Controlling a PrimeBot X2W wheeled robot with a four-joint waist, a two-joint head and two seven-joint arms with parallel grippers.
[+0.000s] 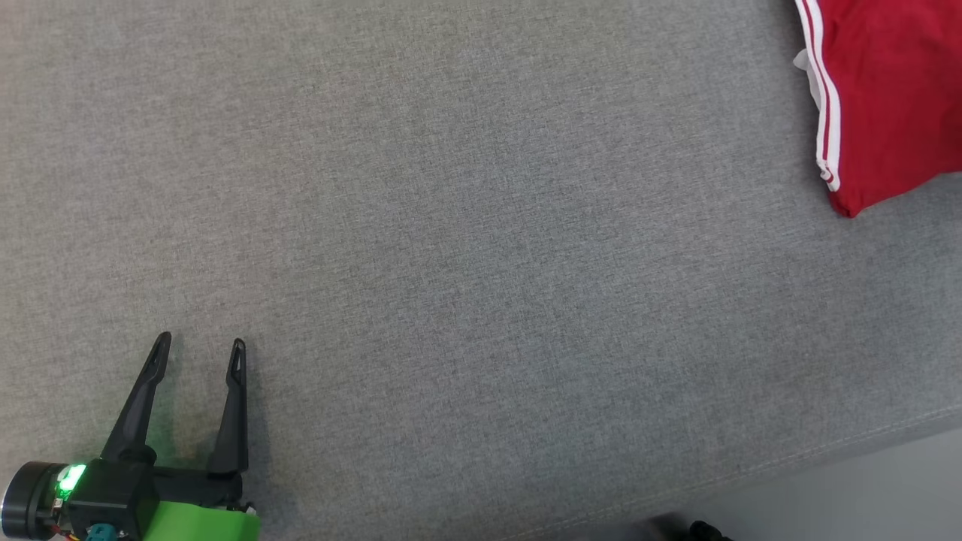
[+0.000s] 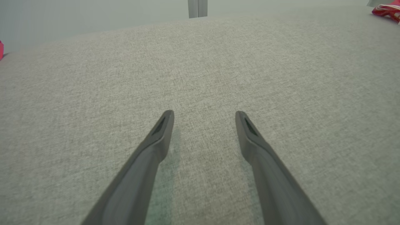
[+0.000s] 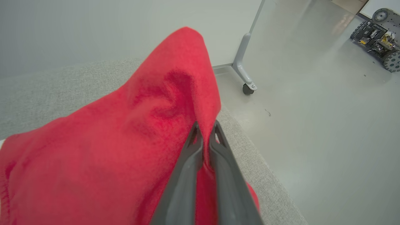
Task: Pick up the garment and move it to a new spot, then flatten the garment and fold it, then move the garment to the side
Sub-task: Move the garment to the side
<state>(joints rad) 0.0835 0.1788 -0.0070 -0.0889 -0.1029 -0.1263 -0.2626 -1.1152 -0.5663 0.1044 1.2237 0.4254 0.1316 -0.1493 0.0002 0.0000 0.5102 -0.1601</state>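
The garment (image 3: pixel 118 150) is red cloth, and I have it pinched in my right gripper (image 3: pixel 205 128). The two fingers are clenched on a fold of it, with red fabric squeezed between them and rising in a peak above the tips. From there the cloth spreads down and to the left of the right wrist view, over the edge of the grey fabric-covered bench (image 3: pixel 62 87).

On the head view the garment (image 1: pixel 887 98) sits in the upper right corner. White stripes run along the hem that faces the middle of the bench (image 1: pixel 451 263), and its lowest corner comes to a point over the grey surface. I cannot tell whether that corner touches.

My left gripper (image 1: pixel 199 346) is at the lower left, well apart from the garment. Its fingers are released and spread wide, with bare bench showing between them and a green lamp lit on its body. Along the left wrist view the same spread fingers (image 2: pixel 162 131) point across the bench (image 2: pixel 200 62), with a sliver of the red garment (image 2: pixel 386 11) at the far right.

Beside the bench lies a pale floor (image 3: pixel 312 140). On it stand a grey leg on a caster (image 3: pixel 247 79) and, farther off, a small wheeled machine (image 3: pixel 379 34).
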